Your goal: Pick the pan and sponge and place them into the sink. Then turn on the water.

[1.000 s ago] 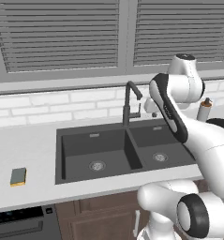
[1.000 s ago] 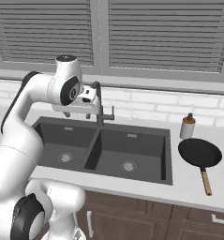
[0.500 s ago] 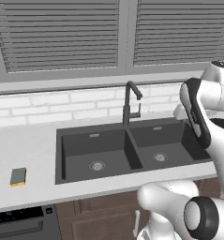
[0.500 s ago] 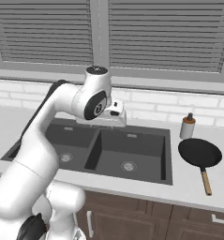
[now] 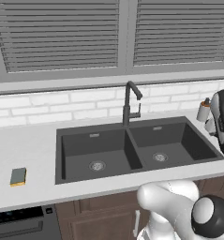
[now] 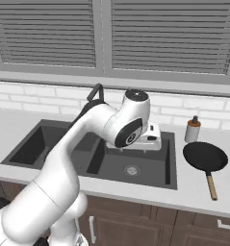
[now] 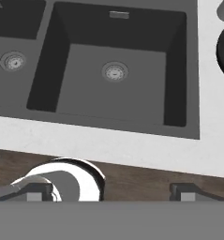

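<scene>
Two finger tips at the bottom of the hand view stand far apart with nothing between them: gripper (image 7: 111, 193) jaws wide, holding nothing. Arm bends over the sink (image 6: 170, 163), hand above the right basin, camera looking down at its round drain (image 7: 115, 72). Pan (image 6: 205, 156) sits flat on the counter (image 6: 222, 197) right of the sink, all black, wooden handle toward the front edge (soap bottle (image 6: 192, 129) just behind it). Sponge (image 5: 18, 176) lies on the counter well left of the sink, grey-green over yellow. Faucet (image 5: 130, 100) stands behind the divider.
</scene>
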